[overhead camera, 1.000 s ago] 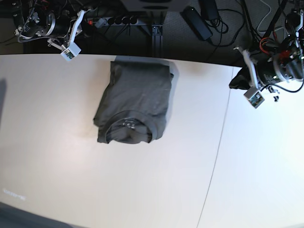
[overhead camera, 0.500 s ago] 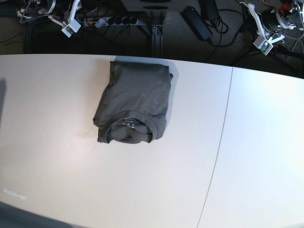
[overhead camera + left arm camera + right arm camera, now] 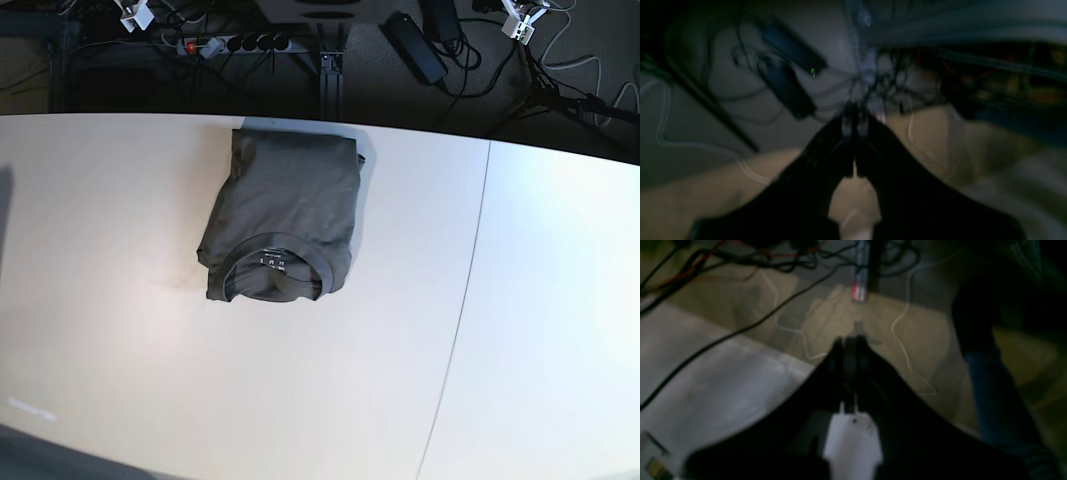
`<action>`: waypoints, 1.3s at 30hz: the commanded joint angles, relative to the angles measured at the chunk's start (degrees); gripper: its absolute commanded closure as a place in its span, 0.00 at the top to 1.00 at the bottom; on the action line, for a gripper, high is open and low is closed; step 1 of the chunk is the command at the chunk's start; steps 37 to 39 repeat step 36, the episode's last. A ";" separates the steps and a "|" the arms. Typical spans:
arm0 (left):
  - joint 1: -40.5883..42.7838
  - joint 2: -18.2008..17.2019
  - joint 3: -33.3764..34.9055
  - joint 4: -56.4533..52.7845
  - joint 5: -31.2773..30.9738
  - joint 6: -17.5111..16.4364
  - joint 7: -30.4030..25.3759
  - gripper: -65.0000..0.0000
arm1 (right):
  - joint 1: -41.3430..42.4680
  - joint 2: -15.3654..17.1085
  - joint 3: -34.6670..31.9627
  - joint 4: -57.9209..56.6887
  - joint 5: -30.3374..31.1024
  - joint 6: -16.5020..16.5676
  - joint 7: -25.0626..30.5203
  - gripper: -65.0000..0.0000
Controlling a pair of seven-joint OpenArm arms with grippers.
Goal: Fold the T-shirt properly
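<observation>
The T-shirt (image 3: 285, 210) lies folded into a compact dark grey-olive rectangle on the pale table (image 3: 150, 350), left of centre near the far edge. Its round collar (image 3: 272, 278) and small white label face the near side. Both arms are pulled back past the table's far edge. My left gripper (image 3: 520, 20) is at the top right of the base view, and my right gripper (image 3: 135, 14) at the top left. In the blurred wrist views, the left gripper (image 3: 853, 120) and the right gripper (image 3: 850, 346) are shut on nothing, over floor and cables.
A seam (image 3: 462, 310) runs across the table right of the shirt. Behind the far edge lie a power strip (image 3: 235, 43), a black adapter (image 3: 415, 45) and tangled cables. A dark trousered leg (image 3: 987, 380) shows in the right wrist view.
Both arms have drawn back from over the table's far corners to the top edge of the base view. The folded T-shirt has not moved.
</observation>
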 commanded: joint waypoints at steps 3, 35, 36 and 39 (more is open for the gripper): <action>-7.41 2.62 3.58 -12.70 1.51 8.33 -0.96 0.00 | 4.87 -1.07 0.33 -8.09 0.17 1.88 2.62 0.00; -29.99 12.85 21.88 -30.34 -3.10 18.47 4.35 0.00 | 25.51 -13.79 0.35 -31.71 -5.40 1.92 8.44 0.00; -29.99 12.83 21.88 -30.01 -3.10 18.49 4.35 0.00 | 25.66 -13.70 0.35 -31.63 -5.22 1.92 8.44 0.00; -29.99 12.83 21.88 -30.01 -3.10 18.49 4.35 0.00 | 25.66 -13.70 0.35 -31.63 -5.22 1.92 8.44 0.00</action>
